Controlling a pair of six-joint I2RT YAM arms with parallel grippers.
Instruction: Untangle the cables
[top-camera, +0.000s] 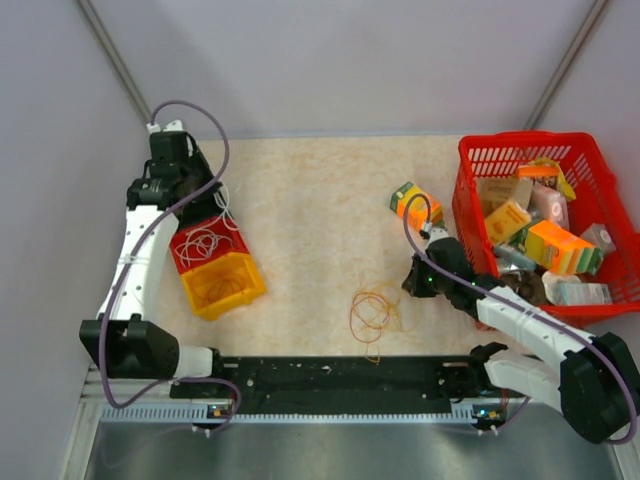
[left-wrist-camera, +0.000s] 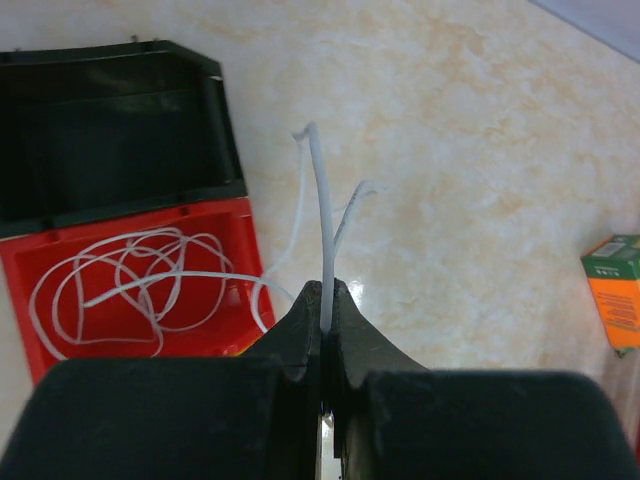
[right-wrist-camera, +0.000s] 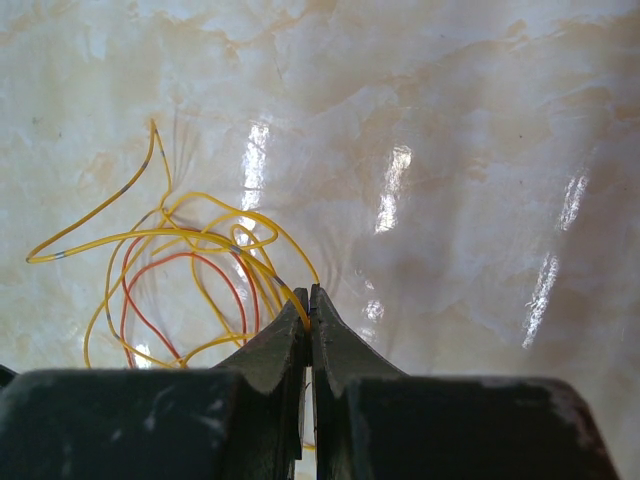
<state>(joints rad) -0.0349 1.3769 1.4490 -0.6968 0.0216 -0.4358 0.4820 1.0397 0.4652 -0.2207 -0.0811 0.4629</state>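
Overhead, table (top-camera: 310, 220): a glossy slab veined in cream and tan, like marble.
Overhead, left side: the left gripper (top-camera: 210, 203) hangs beyond a red plastic bin (top-camera: 185, 258) where the white cable (top-camera: 205, 240) lies in loose loops. A yellow bin (top-camera: 225, 285) butts against the red one's near side.
Overhead, centre: a flat tangle (top-camera: 370, 315) of hair-thin orange and yellow cables lies on the bare table, with the right gripper (top-camera: 410, 287) just beside its right edge.
Overhead, right side: a red lattice basket (top-camera: 463, 205) holds cartons and packets. An orange-and-green box (top-camera: 413, 203) lies on the table near it.
Left wrist, jaws: the left gripper (left-wrist-camera: 325, 300) is clamped on the white cable (left-wrist-camera: 320, 210), a smooth, round, stiff strand that rises straight from the tips.
Left wrist, bins: the rest of that cable coils on the floor of the red bin (left-wrist-camera: 215, 330). A black bin (left-wrist-camera: 110, 140) adjoins it on the far side.
Right wrist, jaws: the matte black tips of the right gripper (right-wrist-camera: 308, 300) meet with no gap, and they appear to pinch a yellow cable (right-wrist-camera: 180, 235) at the seam.
Right wrist, cables: yellow loops fan out to the left across the shiny surface. A thinner red cable (right-wrist-camera: 215, 270) curves inside them.
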